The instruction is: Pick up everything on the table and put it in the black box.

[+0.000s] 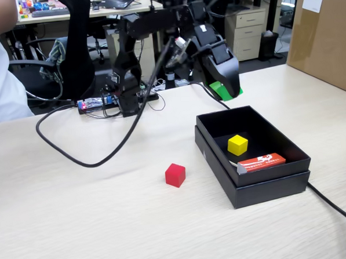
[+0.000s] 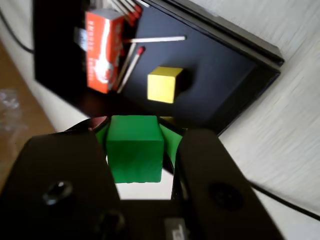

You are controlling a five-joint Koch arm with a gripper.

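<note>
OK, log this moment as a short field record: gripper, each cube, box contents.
gripper: shut on the green cube, held in the air above the far edge of the black box
yellow cube: resting on the box floor
red cube: on the table, left of the box in the fixed view, apart from it
other box contents: red-orange matchbox with loose matches beside it
left to do: green cube not yet released, red cube not yet picked up

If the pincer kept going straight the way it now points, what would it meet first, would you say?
Probably the black box floor beside the yellow cube: the pincer, shut on the green cube, points into it, though depth is unclear.
</note>
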